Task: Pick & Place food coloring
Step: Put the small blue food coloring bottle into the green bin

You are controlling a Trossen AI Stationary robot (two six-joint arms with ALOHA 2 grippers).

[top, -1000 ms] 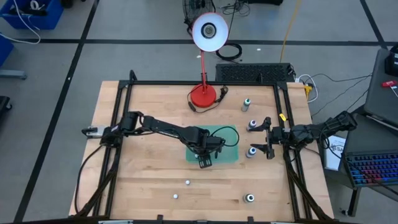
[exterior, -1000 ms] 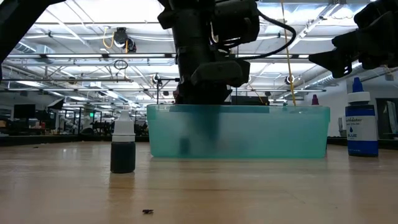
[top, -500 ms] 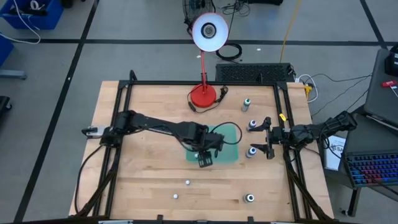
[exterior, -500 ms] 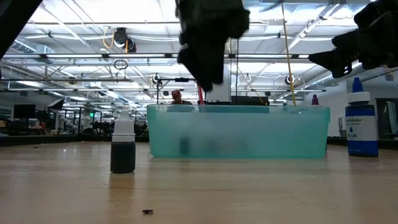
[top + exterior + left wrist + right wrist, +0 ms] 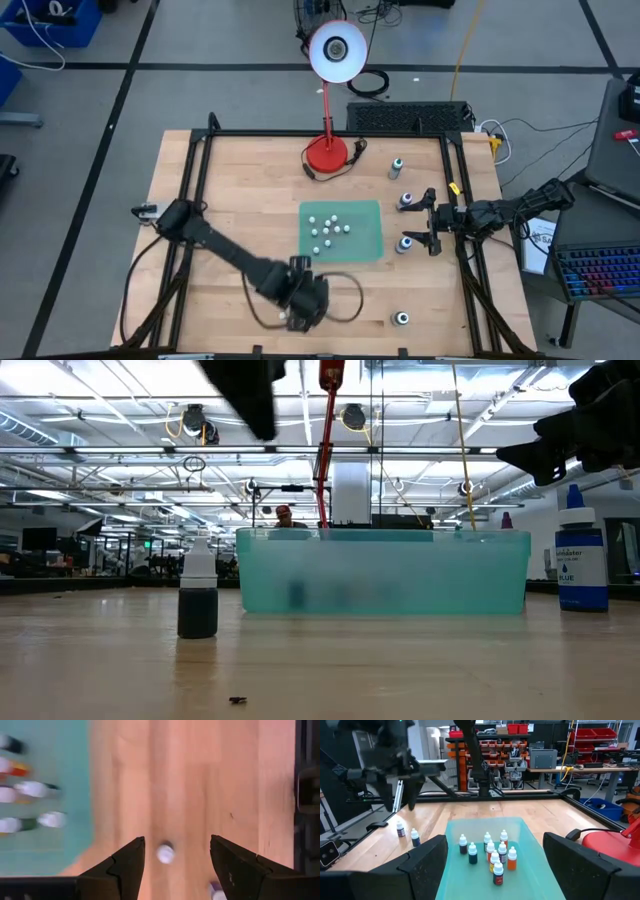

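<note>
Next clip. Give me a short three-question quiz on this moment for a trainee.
1. True or false: the left gripper holds a bottle.
2. Where do most of the bottles stand? A) in the teal tray B) on bare wood C) in a gripper
3. Which gripper waits at the right edge of the table?
Key: 1 false, it is open, aimed at a loose bottle; 2 A; 3 the right gripper, open.
</note>
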